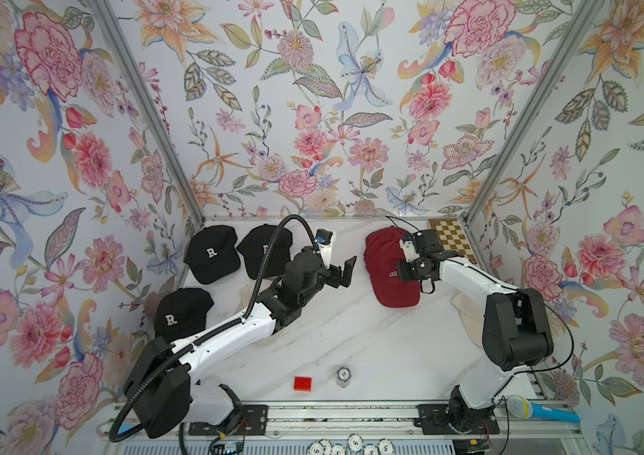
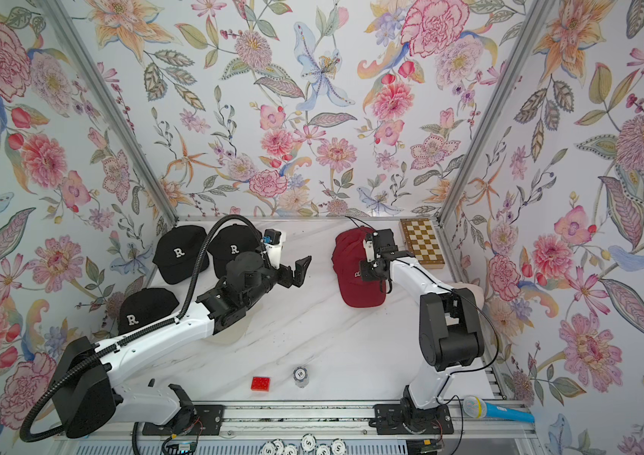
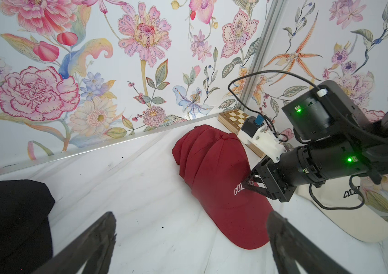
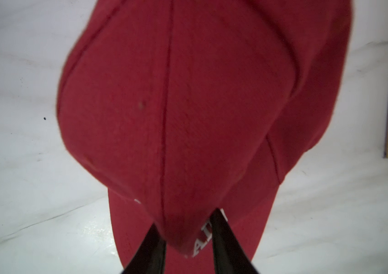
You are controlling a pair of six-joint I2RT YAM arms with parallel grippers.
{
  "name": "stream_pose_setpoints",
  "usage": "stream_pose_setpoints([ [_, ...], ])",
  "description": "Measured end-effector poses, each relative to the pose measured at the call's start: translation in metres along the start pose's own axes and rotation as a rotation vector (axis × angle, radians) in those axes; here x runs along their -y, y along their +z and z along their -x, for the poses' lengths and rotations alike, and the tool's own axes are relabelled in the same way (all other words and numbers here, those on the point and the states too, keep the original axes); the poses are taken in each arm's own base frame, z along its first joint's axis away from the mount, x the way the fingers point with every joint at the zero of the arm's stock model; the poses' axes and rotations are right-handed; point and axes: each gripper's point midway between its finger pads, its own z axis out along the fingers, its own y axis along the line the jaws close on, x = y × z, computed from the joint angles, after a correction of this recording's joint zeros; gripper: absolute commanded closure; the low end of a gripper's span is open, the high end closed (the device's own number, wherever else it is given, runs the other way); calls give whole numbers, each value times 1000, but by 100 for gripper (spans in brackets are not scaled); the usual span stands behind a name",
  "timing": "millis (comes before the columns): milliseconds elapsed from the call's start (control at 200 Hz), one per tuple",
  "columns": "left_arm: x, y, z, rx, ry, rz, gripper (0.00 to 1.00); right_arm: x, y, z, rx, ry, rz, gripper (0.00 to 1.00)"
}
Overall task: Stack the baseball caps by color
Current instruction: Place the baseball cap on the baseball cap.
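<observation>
Left pincer [image 1: 346, 271] spread wide, hovering over white marbled tabletop [image 1: 351, 335]. Cream fabric brimmed cap [image 3: 330, 213] lies under right arm [image 1: 466, 275]; three black fabric "R" caps [image 1: 182, 315] [image 1: 212, 254] [image 1: 251, 244] lie at left. Farther back, right pincer [image 4: 185, 220] straddles front crown of top dark red "COLORADO" cap [image 3: 216, 166] on red stack [image 1: 375, 244]; whether it grips, cannot tell.

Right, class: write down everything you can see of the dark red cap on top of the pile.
The dark red cap is soft fabric with stitched crown panels, a curved brim and white embroidered lettering, partly hidden, on the front. It lies crown up on other red caps nested beneath, on the white marble-look table. The right gripper straddles a fold of its front crown; whether it grips is unclear.
</observation>
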Motion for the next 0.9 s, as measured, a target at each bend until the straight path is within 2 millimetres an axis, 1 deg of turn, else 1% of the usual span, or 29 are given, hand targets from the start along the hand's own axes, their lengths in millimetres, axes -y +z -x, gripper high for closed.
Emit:
stream_pose_setpoints([
  [140,-2,-6,3,11,-2,3,0,1,8,0,1,1,-1,68],
  [455,-7,-12,-7,-5,1,17,0,4,19,6,24,25,0,68],
  [605,-9,-18,-3,5,-1,27,0,5,21,8,32,34,-2,65],
  [696,-9,-22,2,18,-3,25,0,6,21,6,28,42,-3,59],
  [831,-10,-26,6,28,-5,29,0,8,23,-2,5,54,-12,41],
  [901,-10,-27,5,26,-4,30,0,9,20,-5,-7,64,-19,32],
])
